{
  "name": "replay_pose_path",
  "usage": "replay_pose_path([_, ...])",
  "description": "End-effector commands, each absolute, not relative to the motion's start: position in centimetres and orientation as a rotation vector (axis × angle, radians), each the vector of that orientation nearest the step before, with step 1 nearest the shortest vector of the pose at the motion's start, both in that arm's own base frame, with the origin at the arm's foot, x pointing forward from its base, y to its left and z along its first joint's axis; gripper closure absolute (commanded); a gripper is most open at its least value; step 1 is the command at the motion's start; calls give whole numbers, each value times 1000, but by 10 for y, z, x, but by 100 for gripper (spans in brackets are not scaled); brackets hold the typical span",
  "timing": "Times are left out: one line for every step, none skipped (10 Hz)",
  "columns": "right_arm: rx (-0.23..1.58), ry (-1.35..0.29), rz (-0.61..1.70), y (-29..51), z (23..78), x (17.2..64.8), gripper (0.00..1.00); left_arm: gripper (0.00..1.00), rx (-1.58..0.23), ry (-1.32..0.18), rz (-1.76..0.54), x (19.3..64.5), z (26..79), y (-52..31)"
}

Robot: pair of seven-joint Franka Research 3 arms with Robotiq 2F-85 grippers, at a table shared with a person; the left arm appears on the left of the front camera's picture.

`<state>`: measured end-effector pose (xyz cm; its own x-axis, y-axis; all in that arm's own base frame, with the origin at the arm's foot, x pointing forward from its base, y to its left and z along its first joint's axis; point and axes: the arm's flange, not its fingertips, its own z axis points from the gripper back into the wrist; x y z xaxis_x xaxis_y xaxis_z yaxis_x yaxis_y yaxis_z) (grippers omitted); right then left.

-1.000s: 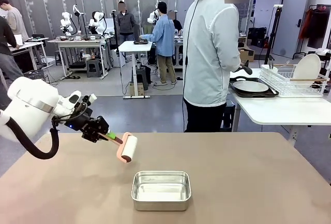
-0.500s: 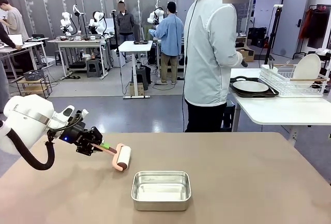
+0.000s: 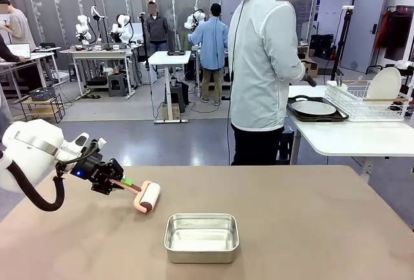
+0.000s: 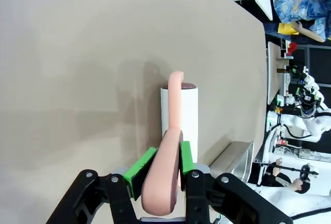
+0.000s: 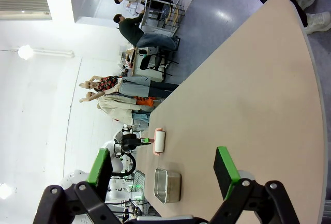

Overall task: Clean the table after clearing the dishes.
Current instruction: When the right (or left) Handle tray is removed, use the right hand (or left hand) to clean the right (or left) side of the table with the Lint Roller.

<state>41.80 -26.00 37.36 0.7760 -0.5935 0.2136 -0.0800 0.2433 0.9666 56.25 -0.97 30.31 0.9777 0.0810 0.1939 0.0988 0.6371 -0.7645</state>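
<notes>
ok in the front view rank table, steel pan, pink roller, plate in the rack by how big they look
1. table
2. steel pan
3. plate in the rack and pink roller: look alike; the plate is farther off, so unranked.

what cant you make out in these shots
- Front view: whether the roller touches the table; the angle hides the contact.
- Left wrist view: the pan, cut off behind the left hand.
- Right wrist view: the right hand base, cut by the bottom edge.
</notes>
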Motion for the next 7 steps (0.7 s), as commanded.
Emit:
replay_pose_path([1297,-624,-368,-258,376,416,0,77,-739,-232,-12,574,278,20])
replay_pose_path([1297,-624,-368,-258,376,416,0,77,-746,-244,-7,570,275,39])
replay_pose_path([1297,-624,-368,-258,376,416,0,77,-732,-262,-1,565,272,56])
replay_pose_path([1297,-624,-368,-258,376,416,0,77,-695,-282,-4,560,269,77])
replay_pose_path([1297,-624,-368,-258,376,416,0,77,-681,-301,19,555,267,99])
replay_pose_path([1297,-624,-368,-258,376,416,0,77,-618,-325,52,550,265,126])
replay_pose_path([1297,-624,-368,-258,376,416,0,77,-554,-339,88,545,262,148])
